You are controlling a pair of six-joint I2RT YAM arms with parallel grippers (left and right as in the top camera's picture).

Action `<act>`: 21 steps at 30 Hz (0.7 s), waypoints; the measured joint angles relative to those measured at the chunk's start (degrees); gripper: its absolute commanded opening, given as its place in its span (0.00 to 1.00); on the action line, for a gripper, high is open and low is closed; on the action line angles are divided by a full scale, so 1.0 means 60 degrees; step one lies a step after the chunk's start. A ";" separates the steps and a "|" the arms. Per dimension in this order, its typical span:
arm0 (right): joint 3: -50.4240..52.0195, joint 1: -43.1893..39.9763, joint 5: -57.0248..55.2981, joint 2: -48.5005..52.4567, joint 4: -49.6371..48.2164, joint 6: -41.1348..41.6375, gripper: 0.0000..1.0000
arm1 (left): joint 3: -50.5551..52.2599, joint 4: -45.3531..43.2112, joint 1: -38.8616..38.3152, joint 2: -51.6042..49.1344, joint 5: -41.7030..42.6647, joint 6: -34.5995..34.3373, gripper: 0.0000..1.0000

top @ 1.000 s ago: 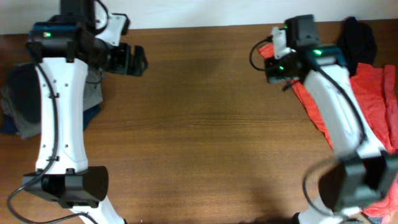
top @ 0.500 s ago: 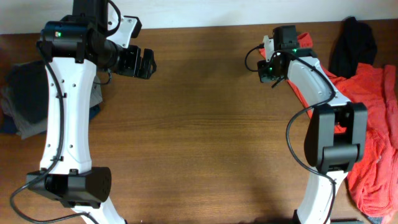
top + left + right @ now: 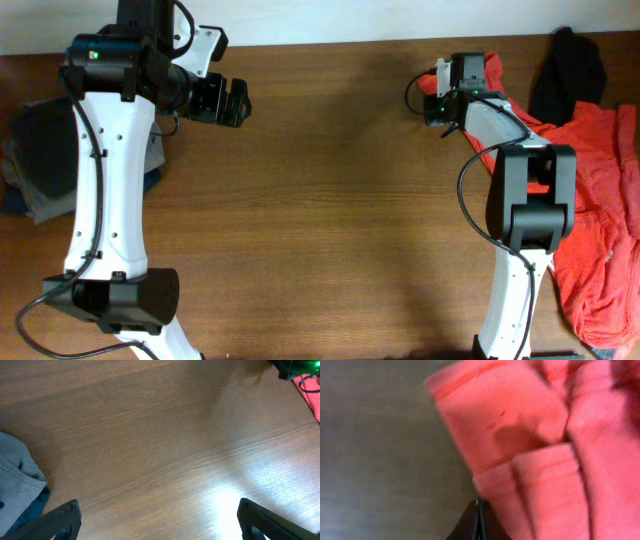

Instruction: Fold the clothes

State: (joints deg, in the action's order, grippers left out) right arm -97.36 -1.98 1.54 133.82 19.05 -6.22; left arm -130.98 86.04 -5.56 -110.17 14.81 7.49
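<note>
Plainly, left fingers [image 3: 55, 522] wide apart above table [image 3: 150, 435], right fingers [image 3: 469, 527] tight together beside coral-red T-shirt [image 3: 520, 435].

We see the T-shirt [image 3: 595, 150] coral-red, the smaller piece [image 3: 572, 68] plain black, the pile [image 3: 28, 198] grey and blue — the table [image 3: 330, 200] brown, wood-grained.

On the counter [image 3: 330, 200], 1 heap of garments [image 3: 35, 170] lies at the left edge. The T-shirt [image 3: 590, 150] sprawls along the right edge, with a smaller garment [image 3: 568, 65] behind it at the far corner. The left hand [image 3: 232, 102] hangs over the far left. The right hand [image 3: 477, 520] sits at the T-shirt's far edge.
</note>
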 measured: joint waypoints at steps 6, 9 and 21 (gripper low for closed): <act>-0.0215 -0.0506 -0.0816 0.0299 -0.0528 0.0321 0.09 | 0.0000 0.0102 0.0000 0.0000 0.0000 0.0000 0.99; -0.0273 -0.1107 -0.1268 0.0317 -0.0404 0.0878 0.09 | 0.0000 0.0120 0.0000 0.0000 0.0000 0.0000 0.99; -0.0918 -0.3388 -0.0164 0.0317 0.1239 0.1657 0.23 | 0.0000 0.0164 0.0000 0.0000 0.0000 0.0000 0.99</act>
State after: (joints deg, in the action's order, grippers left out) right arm -102.87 -22.31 0.56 135.72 26.48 3.73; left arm -130.98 87.02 -5.56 -110.17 14.81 7.49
